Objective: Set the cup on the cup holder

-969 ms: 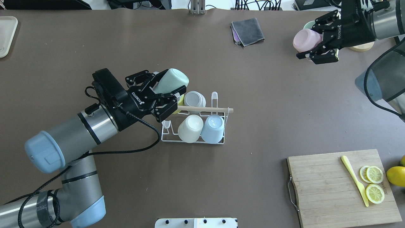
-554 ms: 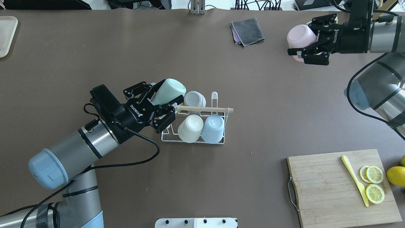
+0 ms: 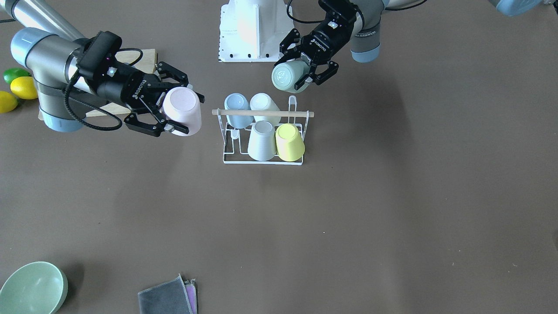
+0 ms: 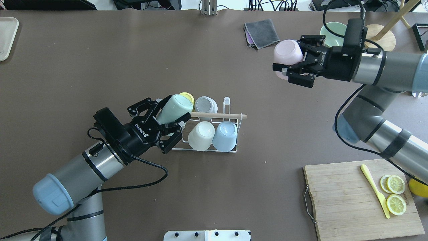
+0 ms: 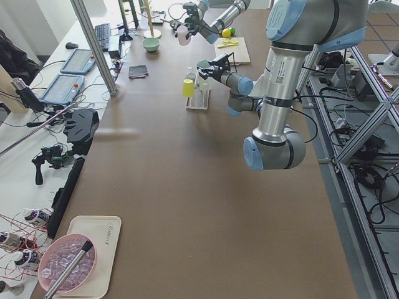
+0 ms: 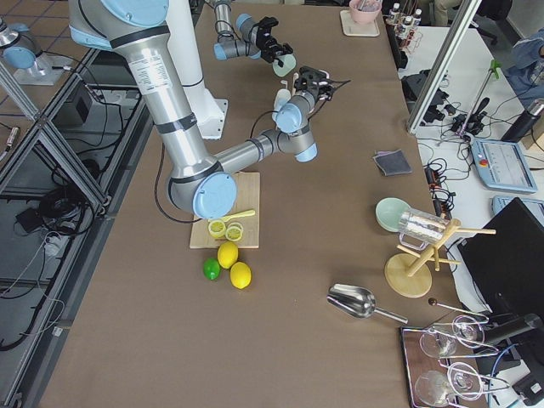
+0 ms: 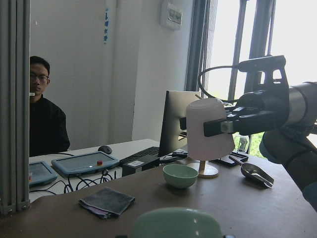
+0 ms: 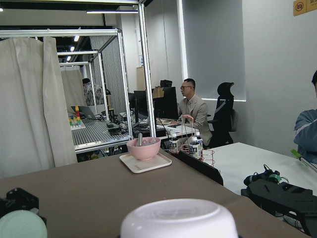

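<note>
Got four cups point(image 4: 201, 135) upside down on the cup holder point(image 4: 204, 150) already. Gripping a mint cup point(image 4: 175, 106) in the left gripper point(image 4: 171, 113), tilted over the holder's left end. Clamping a pink cup point(image 4: 287, 54) in the right gripper point(image 4: 293, 63), well off the holder's right. Just need to seat both.

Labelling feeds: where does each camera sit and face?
Front-facing: across the table, steeply down on the cup holder; right arm, left arm.
Overhead: from behind, down on the same cup holder; both arms.
Exterior left: table's end; left arm nearest.
Exterior right: opposite end; right arm nearest.
Left wrist: over its green cup, faces the right end effector holding the pink cup.
Right wrist: over that cup, toward the far pink bowl.
</note>
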